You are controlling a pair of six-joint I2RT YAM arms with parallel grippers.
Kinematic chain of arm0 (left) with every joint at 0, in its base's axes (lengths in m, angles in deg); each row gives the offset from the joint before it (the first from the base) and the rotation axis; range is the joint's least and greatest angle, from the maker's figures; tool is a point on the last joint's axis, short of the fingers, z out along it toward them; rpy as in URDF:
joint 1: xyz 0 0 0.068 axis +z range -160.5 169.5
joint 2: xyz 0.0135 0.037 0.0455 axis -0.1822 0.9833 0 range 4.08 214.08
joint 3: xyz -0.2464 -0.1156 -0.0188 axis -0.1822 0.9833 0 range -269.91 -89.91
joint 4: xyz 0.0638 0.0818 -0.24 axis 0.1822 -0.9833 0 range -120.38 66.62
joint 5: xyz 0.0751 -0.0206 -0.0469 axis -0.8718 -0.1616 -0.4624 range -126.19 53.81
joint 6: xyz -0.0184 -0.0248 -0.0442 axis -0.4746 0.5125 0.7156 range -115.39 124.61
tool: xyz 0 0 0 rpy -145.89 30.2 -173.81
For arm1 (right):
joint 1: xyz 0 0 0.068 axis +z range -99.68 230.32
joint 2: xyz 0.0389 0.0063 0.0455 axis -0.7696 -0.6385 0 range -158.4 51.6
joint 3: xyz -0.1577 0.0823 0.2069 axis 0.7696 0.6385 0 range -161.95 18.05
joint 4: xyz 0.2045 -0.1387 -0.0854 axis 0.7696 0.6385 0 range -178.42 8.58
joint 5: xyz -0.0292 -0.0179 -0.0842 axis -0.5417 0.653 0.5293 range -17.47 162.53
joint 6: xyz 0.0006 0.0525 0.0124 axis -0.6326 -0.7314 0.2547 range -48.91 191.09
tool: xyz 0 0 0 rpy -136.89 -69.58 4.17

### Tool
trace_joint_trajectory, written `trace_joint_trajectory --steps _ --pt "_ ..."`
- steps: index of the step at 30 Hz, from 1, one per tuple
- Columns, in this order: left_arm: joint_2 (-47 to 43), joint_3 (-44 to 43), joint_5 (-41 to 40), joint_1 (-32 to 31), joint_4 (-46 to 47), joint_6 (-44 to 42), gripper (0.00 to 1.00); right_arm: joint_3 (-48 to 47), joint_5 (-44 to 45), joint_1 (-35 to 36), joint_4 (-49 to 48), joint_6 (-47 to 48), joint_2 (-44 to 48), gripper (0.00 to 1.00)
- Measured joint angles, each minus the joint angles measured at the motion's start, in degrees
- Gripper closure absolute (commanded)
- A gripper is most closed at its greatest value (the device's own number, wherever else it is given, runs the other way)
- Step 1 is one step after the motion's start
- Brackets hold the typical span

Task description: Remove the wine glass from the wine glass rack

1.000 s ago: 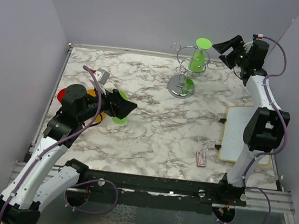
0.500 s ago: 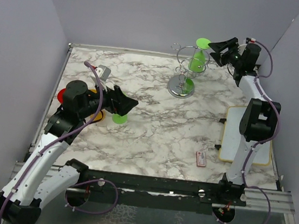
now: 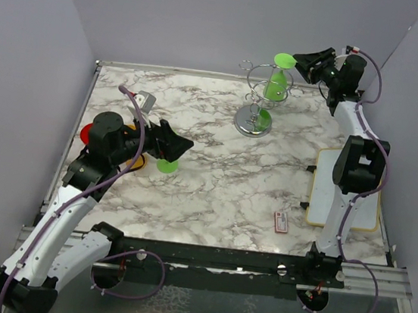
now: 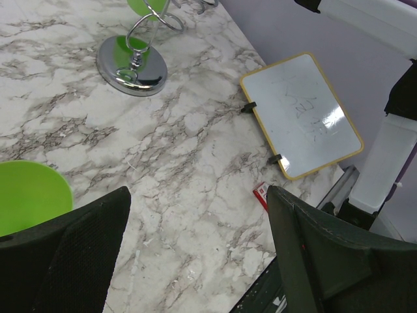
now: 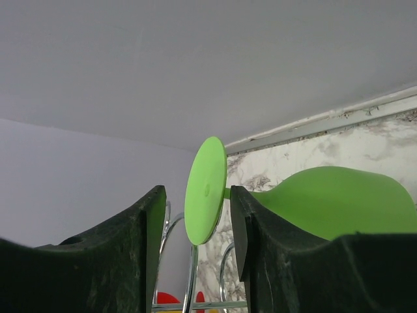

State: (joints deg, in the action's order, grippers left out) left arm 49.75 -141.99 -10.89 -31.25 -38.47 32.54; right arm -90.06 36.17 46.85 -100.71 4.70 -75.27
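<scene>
Our right hand (image 5: pixel 197 192) has moved in from the right over the last second, narrowing from a wide spread to about half. Its two fingers now stand on either side of the round foot of the green wine glass (image 5: pixel 205 189). In the right wrist view a gap shows between the foot and one finger. The other finger sits tight against it, so we judge the grip not yet made.

The wine glass hangs upside down, foot uppermost, from the looped top wires of the rack (image 3: pixel 253 120). Its bowl is inside the loops above the tabletop (image 3: pixel 214 180). The rack stands on its disc base near the back wall, and neither it nor the glass has shifted.

The approach looks finished to us. What remains is to close on the foot, then slide the stem out of its wire slot without dragging the rack.

Our left hand (image 3: pixel 176 146) is spread wide and holds nothing, high over the tabletop beside a second green glass (image 3: pixel 166 166). A whiteboard (image 3: pixel 343 184) lies to the right, well apart.
</scene>
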Motion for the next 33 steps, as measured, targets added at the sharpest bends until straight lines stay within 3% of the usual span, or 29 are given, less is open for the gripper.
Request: trace_joint_trajectory --steps 33 --pt "0.2 0.0 0.0 0.0 0.0 0.0 0.13 -0.4 -2.4 0.0 -1.0 -5.1 -1.1 0.84"
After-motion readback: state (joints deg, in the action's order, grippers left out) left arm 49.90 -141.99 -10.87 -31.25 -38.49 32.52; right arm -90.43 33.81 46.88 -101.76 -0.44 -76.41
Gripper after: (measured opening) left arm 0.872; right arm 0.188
